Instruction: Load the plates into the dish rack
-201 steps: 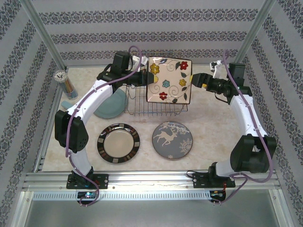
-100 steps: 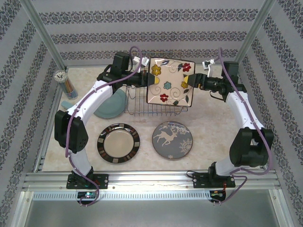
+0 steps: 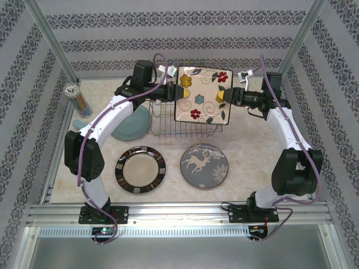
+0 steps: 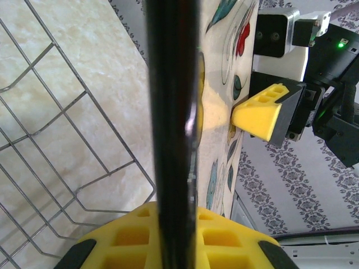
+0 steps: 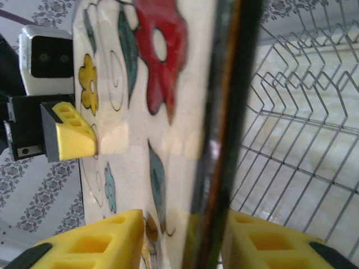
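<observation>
Marbled tabletop (image 3: 247, 147) — square floral plate (image 3: 202, 95) over wire rack (image 3: 167, 121).

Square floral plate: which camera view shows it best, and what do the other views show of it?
The top external view: the square floral plate shows its nearly whole flowered face there, held over the dish rack. Both wrist views see it edge-on, a dark rim and a slanted strip of its pattern.

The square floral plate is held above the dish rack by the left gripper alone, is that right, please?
Yes, for now: in the top external view the right gripper is still closing on the square floral plate, at its right edge, while the left gripper holds its left edge above the dish rack.
</observation>
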